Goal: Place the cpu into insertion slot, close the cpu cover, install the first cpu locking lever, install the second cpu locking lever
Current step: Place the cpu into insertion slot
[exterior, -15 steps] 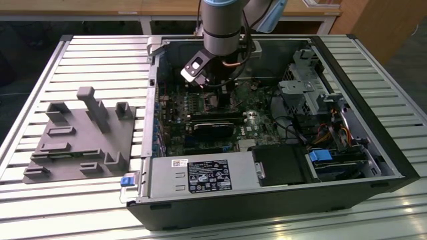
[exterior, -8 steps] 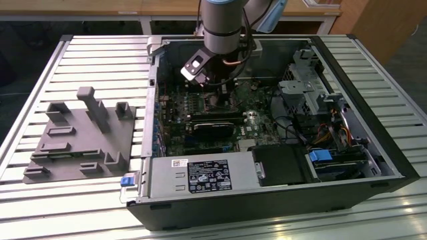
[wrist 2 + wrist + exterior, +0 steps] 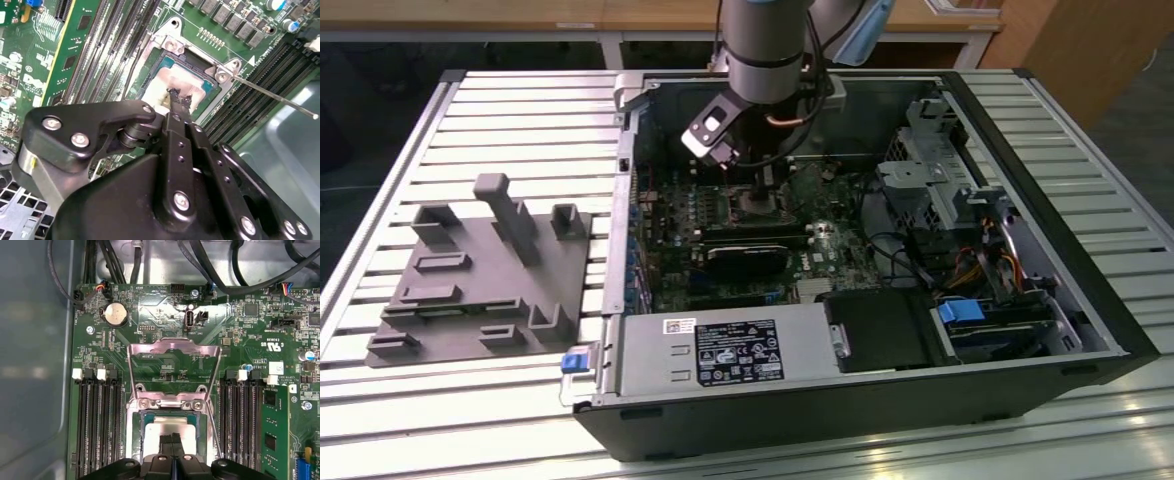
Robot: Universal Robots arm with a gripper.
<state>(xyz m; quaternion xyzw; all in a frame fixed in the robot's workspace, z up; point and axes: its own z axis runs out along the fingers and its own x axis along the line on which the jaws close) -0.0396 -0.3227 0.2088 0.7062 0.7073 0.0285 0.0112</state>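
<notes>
The cpu (image 3: 165, 427), a silver-grey square, lies flat in the insertion slot (image 3: 133, 435) on the green board; the second wrist view shows its top (image 3: 185, 80). My gripper (image 3: 172, 439) is shut, and its black fingertips (image 3: 176, 97) rest on the cpu's top. The cpu cover (image 3: 165, 347), a thin silver frame, stands flipped open beyond the slot. One locking lever (image 3: 280, 99), a thin wire rod, sticks out unlatched to the side of the slot. In the exterior view my gripper (image 3: 765, 190) reaches down into the open computer case (image 3: 1107, 330).
Black memory slots (image 3: 95, 425) flank the socket on both sides. A black card (image 3: 747, 262), a power supply (image 3: 720, 352) and a drive cage with cables (image 3: 947, 190) fill the case. A grey fixture (image 3: 480, 270) sits on the slatted table at the exterior view's left.
</notes>
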